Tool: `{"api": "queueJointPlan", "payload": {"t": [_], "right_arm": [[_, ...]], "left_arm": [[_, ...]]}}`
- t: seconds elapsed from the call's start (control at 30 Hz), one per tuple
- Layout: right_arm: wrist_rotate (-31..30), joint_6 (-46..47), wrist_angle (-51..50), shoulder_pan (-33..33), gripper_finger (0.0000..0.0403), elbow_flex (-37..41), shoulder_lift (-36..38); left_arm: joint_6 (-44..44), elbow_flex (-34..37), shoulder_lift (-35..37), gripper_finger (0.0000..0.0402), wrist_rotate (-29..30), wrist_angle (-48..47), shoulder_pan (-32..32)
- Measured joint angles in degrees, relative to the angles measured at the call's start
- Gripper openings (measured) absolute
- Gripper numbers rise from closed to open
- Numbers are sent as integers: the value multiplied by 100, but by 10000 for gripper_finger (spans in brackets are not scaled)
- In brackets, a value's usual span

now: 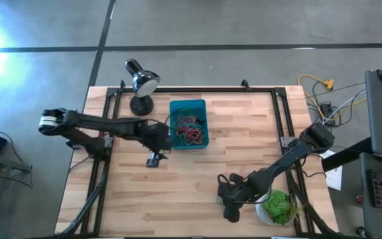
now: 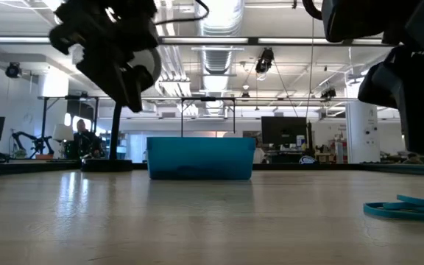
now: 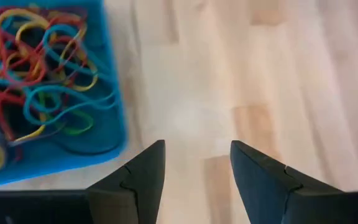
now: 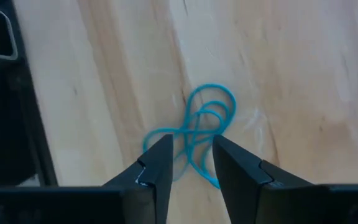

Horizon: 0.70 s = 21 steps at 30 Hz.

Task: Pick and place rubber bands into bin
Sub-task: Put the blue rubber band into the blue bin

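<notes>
The teal bin (image 1: 189, 124) stands at the table's far middle with a tangle of several coloured rubber bands (image 3: 36, 74) in it. My left gripper (image 3: 197, 168) hangs open above bare wood just off the bin's near left corner, holding nothing. A small tangle of blue rubber bands (image 4: 204, 118) lies flat on the table near the right front (image 2: 407, 208). My right gripper (image 4: 191, 158) hovers over it, pointing steeply down, its fingers apart with the tangle's near part showing in the gap. In the low view it is clear of the table.
A black desk lamp (image 1: 141, 83) stands at the far edge, left of the bin. A green plant in a white pot (image 1: 280, 207) sits at the near right corner, close to my right arm. Black rails (image 1: 280, 126) frame the tabletop. Bare wood lies between the two grippers.
</notes>
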<state>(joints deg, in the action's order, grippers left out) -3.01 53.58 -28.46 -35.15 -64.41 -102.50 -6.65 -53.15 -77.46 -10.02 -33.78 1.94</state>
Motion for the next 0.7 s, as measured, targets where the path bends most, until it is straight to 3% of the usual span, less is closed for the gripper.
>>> {"api": "queueJointPlan", "payload": {"t": [0.13,0.4,0.7], "right_arm": [[-262,104,111,-75,124,14,0],[-609,184,539,-246,153,235,-2],[-915,180,1133,-323,154,668,-9]], "left_arm": [[196,593,637,166,102,889,-349],[453,1859,1778,166,845,2633,-1114],[468,2905,2463,166,1547,4107,-1792]]}}
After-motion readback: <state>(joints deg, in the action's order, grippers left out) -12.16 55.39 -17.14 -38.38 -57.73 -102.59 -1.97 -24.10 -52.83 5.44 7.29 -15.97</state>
